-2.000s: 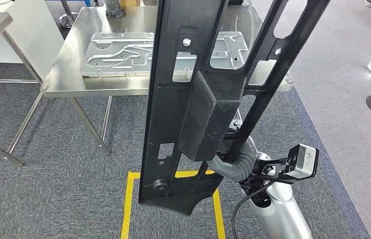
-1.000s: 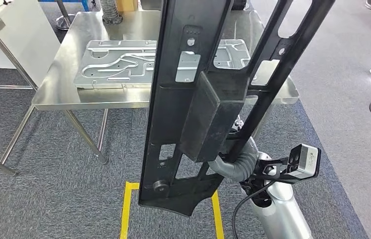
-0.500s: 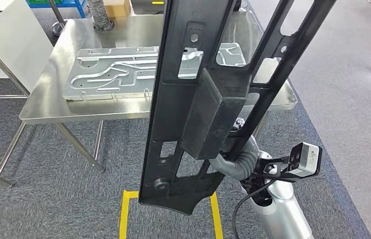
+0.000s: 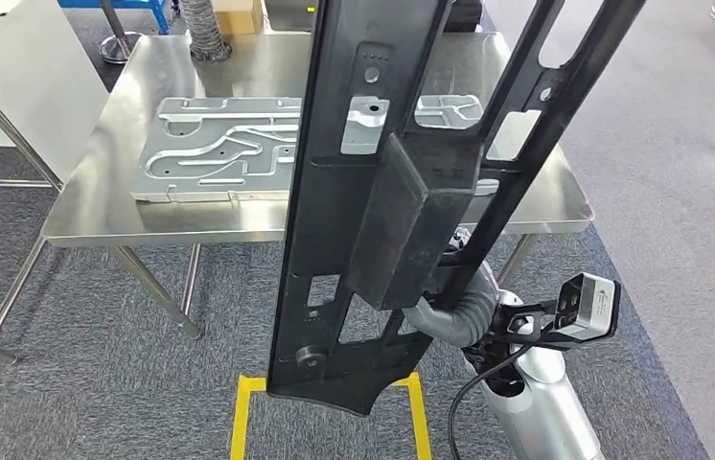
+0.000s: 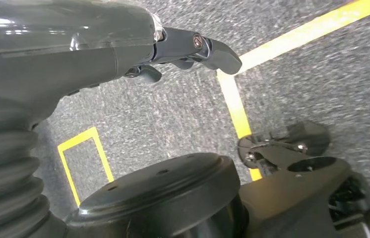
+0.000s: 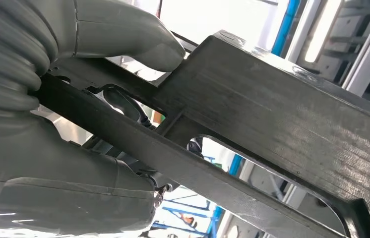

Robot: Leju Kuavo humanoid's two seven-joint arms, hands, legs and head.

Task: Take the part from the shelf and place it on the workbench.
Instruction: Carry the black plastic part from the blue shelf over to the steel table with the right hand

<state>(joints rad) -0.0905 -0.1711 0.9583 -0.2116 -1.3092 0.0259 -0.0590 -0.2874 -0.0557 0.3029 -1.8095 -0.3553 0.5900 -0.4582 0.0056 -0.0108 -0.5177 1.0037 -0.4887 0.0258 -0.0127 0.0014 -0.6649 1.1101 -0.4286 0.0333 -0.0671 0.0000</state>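
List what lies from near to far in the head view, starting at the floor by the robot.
Yellow floor tape → steel workbench's near edge → silver stamped plate on the workbench → grey ribbed hose at the workbench's far edge.

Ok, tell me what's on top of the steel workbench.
A flat grey metal plate with raised channels lies on the workbench. The black part held by the right hand covers the plate's middle and the bench behind it.
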